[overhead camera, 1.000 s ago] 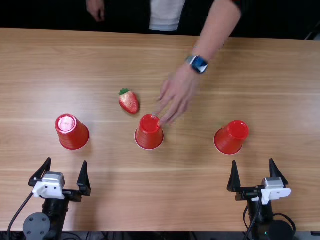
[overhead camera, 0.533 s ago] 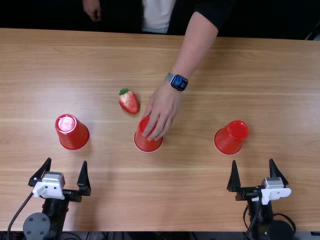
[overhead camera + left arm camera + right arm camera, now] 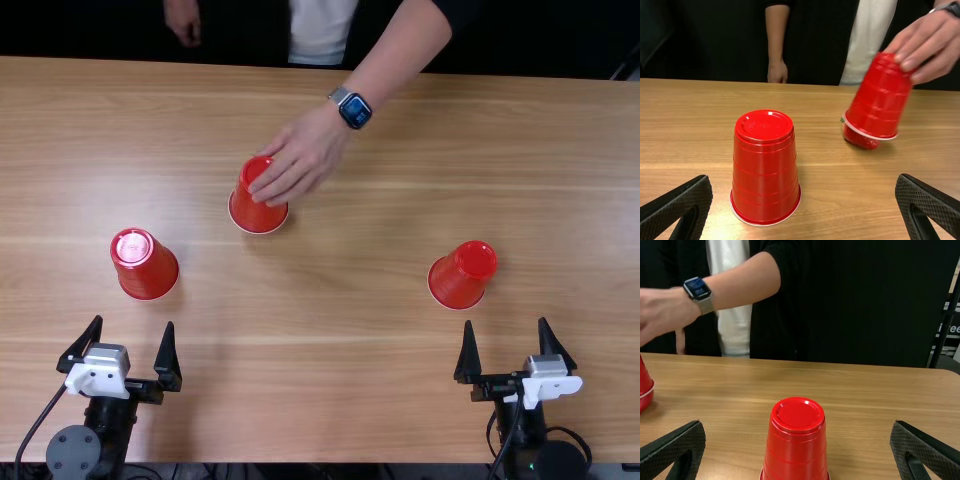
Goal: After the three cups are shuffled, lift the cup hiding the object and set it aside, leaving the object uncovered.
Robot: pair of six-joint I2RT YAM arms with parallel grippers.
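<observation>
Step in hand: as a judgement, the hiding is under way, so the arms' job is to watch, not reach. The lift comes only once the person's hand (image 3: 300, 165) is off the cups.
Strawberry (image 3: 861, 141): lies on the table beyond the row of cups, left of the middle. Its lower part peeks out under the raised rim of the tilted cup (image 3: 257, 200).
Tilted cup: red plastic and upside down, gripped near its base by the hand's fingertips. It leans with one side of its rim off the wood and is not yet seated flat.
Doing it well: track this one cup through any shuffle, since all three look alike and position is the only cue. For the lift, grasp the wall gently so the thin plastic does not buckle. Raise it straight up until the rim clears the berry, then set it down well apart.
Left gripper (image 3: 131, 338): at the near edge, jaws wide apart, holding nothing.
Right gripper (image 3: 506, 338): at the near edge on the right, jaws likewise spread and empty.
Left cup (image 3: 143, 263): stands on its rim, just ahead of the left gripper.
Right cup (image 3: 463, 273): stands on its rim, ahead of the right gripper.
In the way: the person's forearm and wristwatch (image 3: 352, 108) cross the far half of the table (image 3: 350, 330). Reaching now would risk striking the hand.
</observation>
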